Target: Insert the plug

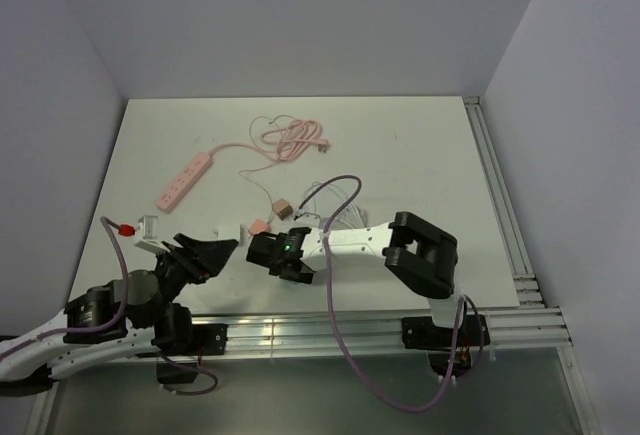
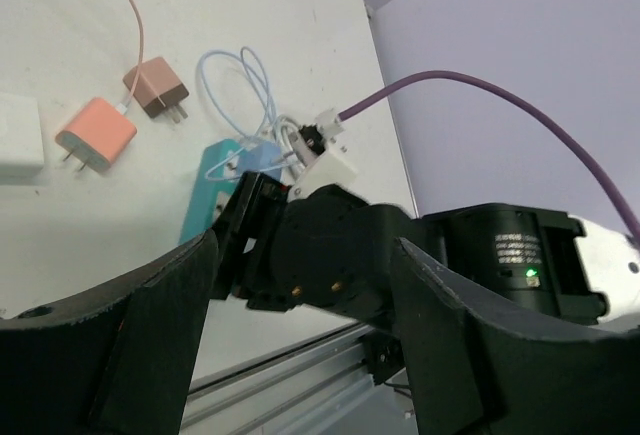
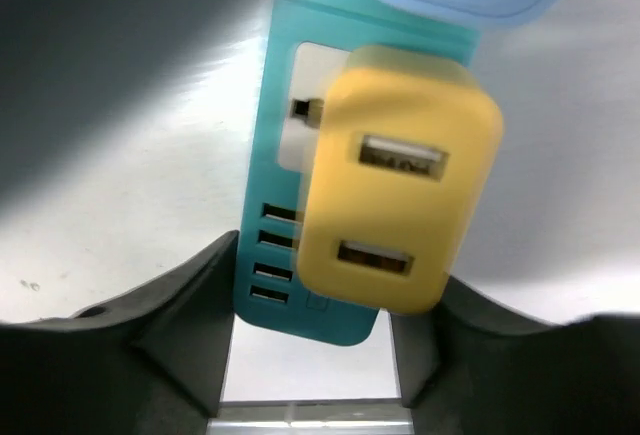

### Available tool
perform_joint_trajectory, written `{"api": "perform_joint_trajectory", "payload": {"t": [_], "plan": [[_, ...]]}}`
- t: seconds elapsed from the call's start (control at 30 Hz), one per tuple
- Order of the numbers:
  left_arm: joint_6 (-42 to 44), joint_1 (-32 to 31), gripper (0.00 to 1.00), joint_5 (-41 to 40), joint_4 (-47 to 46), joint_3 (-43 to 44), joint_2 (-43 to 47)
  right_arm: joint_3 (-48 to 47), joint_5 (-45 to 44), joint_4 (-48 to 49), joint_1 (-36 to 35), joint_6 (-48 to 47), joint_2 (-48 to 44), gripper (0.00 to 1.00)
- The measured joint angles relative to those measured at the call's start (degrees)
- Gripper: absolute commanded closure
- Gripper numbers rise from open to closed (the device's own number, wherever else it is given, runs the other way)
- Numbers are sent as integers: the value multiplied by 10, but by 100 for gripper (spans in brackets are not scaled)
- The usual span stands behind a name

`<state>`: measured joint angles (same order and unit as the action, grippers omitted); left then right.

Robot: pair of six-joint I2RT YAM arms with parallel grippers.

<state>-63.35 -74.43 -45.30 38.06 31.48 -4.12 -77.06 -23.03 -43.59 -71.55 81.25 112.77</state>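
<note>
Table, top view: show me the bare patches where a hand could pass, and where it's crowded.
Bare: the far right of the table, between the pink cable coil and the right rail, beyond the right arm; also the far-left corner behind the pink power strip. Crowded: the near centre, with loose chargers, the left gripper and the right gripper.

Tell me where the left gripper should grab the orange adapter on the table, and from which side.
Grip the orange adapter by its blocky body, pinching across its two side faces and coming straight down from above. It lies flat with its prongs sticking out of one end and the brown plug close by the other, so the sides look freest.
</note>
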Motion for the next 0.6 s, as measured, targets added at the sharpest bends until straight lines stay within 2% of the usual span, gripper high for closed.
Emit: {"api": "perform_joint_trajectory", "payload": {"t": [0.03, 0.07, 0.1, 0.27, 0.33, 0.6], "plan": [[-3, 0, 25, 2, 2, 0, -6, 18, 1, 11, 3, 2, -12, 64], [-4, 0, 25, 6, 3, 0, -10, 38, 1, 21, 8, 3, -27, 79], [-4, 0, 25, 10, 4, -1, -12, 55, 0, 29, 14, 1, -38, 100], [5, 0, 23, 20, -5, -6, -12, 123, -4, 44, 81, -11, -87, 100], [10, 0, 22, 20, -10, -10, -15, 137, -7, 47, 130, -32, -97, 100], [53, 0, 19, 20, -37, -10, -109, 176, -3, 101, 356, -145, -125, 84]]}}
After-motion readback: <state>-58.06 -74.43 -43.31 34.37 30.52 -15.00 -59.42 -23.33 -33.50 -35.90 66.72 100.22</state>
